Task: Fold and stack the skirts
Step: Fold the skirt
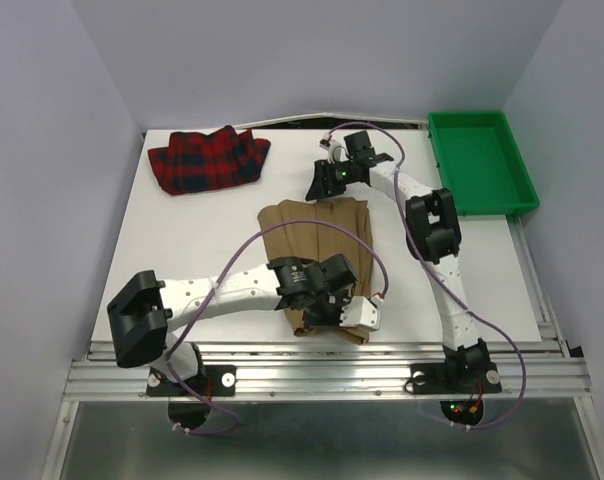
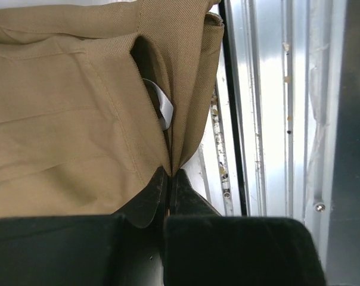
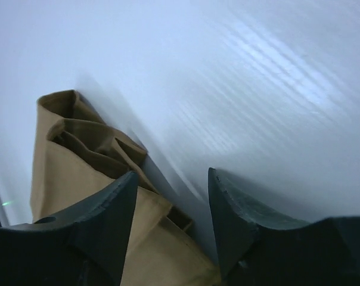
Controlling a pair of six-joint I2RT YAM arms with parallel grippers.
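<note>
Table: white top [image 1: 212, 240] boxed in by pale lilac walls, with an aluminium rail along the near edge where both arms are bolted.
Tan skirt: the tan-brown skirt [image 1: 317, 235] lies mid-table, running from the centre down to the near edge. It is pleated and partly gathered, not yet a neat fold.
Green tray: the green tray [image 1: 480, 115] sits at the far right corner, well apart from both skirts.
Plaid skirt: the red plaid skirt [image 1: 207, 158] lies bunched in the far left corner, well apart from the tan one, with neither arm near it.
Left gripper: the left gripper [image 2: 169, 179] is pressed closed on a pinch of the tan skirt's near end, just beside the rail. Cloth rises from between its fingertips.
Right gripper: the right gripper [image 3: 171, 179] hangs at the skirt's far end with its fingers spread and nothing gripped yet. The tan edge lies between its fingers, with bare table under the right one.
White label: a small sewn-in label [image 2: 164, 110] shows inside the fold of cloth above the left pinch.
Step in hand: most likely folding the tan skirt, with only one end secured. Stacking has not begun.
Next move: the right gripper probably needs to drop and close on the far hem, so that both ends can be drawn taut or brought together. Its aim is already on the cloth's edge.
</note>
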